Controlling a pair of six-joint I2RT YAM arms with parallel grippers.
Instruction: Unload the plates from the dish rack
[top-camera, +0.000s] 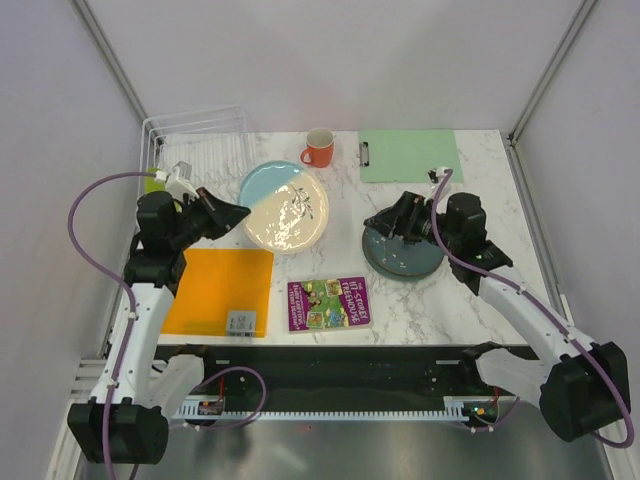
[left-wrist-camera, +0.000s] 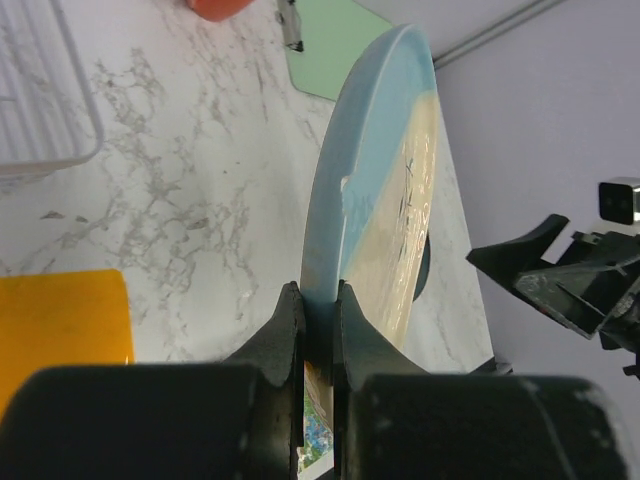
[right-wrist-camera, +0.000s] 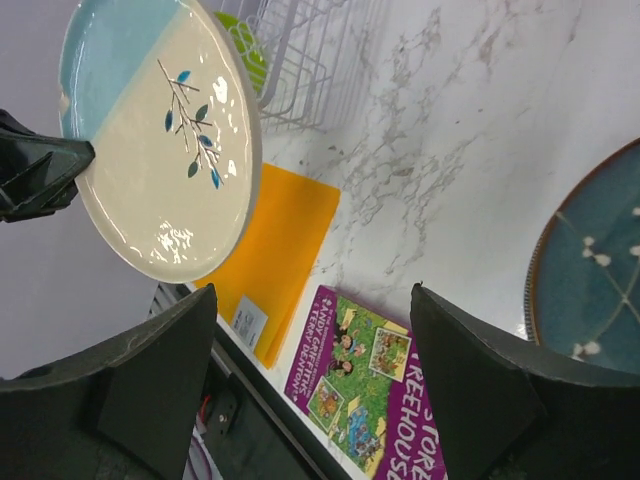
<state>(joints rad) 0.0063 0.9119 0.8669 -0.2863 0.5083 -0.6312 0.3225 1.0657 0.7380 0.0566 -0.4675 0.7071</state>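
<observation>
My left gripper (top-camera: 232, 213) (left-wrist-camera: 318, 312) is shut on the rim of the cream-and-light-blue sprig plate (top-camera: 285, 207) (left-wrist-camera: 385, 190) and holds it tilted above the table, right of the dish rack (top-camera: 195, 142). The plate also shows in the right wrist view (right-wrist-camera: 160, 140). A lime green plate (right-wrist-camera: 245, 48) stands in the rack (right-wrist-camera: 310, 50). The dark teal speckled plate (top-camera: 408, 255) (right-wrist-camera: 595, 275) lies flat on the table at the right. My right gripper (top-camera: 385, 224) (right-wrist-camera: 315, 385) is open and empty high above that plate's left edge. The grey-green plate cannot be made out.
An orange mug (top-camera: 319, 148) and a green clipboard (top-camera: 410, 155) sit at the back. An orange mat (top-camera: 220, 290) lies at the front left and a purple book (top-camera: 328, 303) at the front centre. White walls close in both sides.
</observation>
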